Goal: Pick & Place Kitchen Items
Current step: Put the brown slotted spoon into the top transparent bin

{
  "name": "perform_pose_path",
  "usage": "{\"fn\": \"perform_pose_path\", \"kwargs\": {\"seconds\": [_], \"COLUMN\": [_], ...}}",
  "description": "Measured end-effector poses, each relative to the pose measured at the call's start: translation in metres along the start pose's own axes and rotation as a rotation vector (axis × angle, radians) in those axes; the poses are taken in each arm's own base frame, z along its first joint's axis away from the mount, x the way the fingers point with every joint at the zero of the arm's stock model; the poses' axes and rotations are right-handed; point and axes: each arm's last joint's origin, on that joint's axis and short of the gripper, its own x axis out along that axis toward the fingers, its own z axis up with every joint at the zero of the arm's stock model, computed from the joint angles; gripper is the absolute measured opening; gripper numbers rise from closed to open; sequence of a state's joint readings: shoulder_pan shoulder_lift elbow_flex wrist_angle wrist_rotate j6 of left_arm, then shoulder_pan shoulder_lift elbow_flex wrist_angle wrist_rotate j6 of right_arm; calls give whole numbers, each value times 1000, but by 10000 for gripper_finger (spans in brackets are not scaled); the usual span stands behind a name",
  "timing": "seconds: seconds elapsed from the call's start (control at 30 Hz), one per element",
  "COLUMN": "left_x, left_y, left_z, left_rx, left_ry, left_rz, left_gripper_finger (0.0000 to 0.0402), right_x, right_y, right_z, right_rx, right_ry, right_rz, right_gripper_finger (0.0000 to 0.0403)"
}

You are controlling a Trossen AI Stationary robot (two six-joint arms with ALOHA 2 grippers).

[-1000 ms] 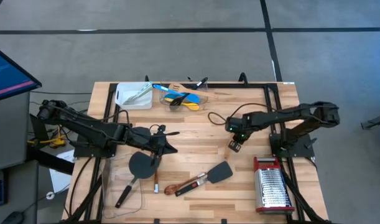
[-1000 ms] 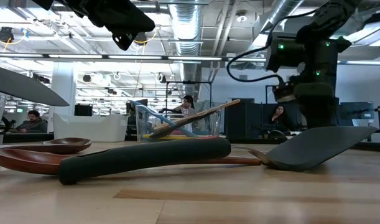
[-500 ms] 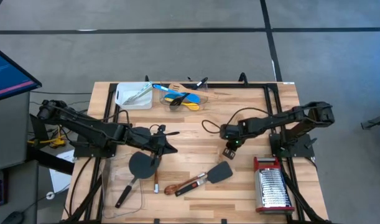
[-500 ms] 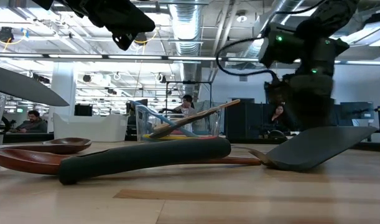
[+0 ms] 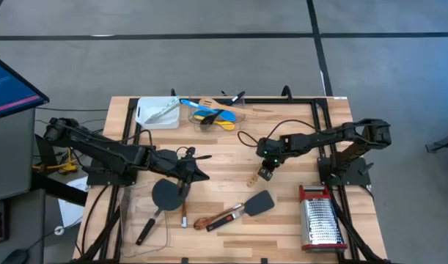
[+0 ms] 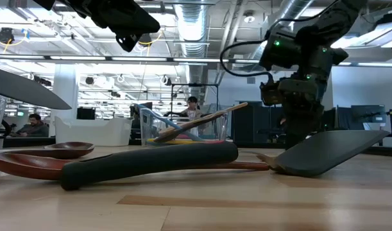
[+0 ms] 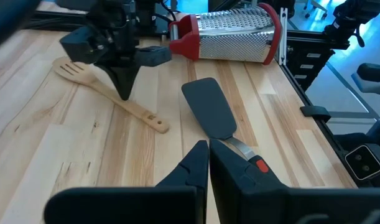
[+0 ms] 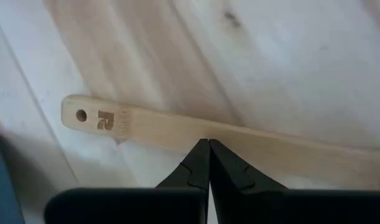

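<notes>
High view, two end effectors closed, one grater (image 5: 322, 218), one white tray (image 5: 156, 112)

High view: straight down over the whole table (image 5: 297, 158), both arms in shot.
Low view: at tabletop level, facing the room, close behind the dark grey spatula (image 6: 327, 151).
Left wrist view: forward across the boards, same spatula.
Right wrist view: tight above the wooden spatula (image 8: 196, 134).
</notes>
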State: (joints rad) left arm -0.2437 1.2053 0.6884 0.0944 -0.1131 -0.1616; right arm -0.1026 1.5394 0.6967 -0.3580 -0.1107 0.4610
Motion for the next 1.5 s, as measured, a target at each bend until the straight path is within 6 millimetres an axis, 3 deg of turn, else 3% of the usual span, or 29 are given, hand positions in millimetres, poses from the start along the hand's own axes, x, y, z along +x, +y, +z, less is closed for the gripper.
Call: {"fn": "perform_pose_path", "kwargs": {"seconds": [0.2,0.4,0.57,1.0,1.2,1.5], "left_x": [0,0,0,0,0,0], "left_y": [0,0,0,0,0,0], "left_z": [0,0,0,0,-1,-1], "left_rx": [0,0,0,0,0,0], "left_ry": [1,1,1,2,2,1], "left_rz": [0,-1,-2,-4,-3,1], "left_gripper_finger": [2,2,2,2,2,2], "right_x": [3,-9,-12,6,26,25], "right_y": [7,23,32,37,37,27], "right_z": [-2,8,8,-5,-2,18], "right_rx": [-24,-63,-102,-123,-123,-127], "right_ry": [31,-20,37,173,190,42], "right_rz": [45,57,65,67,82,106], "right_gripper_finger": [0,0,0,0,0,0]}}
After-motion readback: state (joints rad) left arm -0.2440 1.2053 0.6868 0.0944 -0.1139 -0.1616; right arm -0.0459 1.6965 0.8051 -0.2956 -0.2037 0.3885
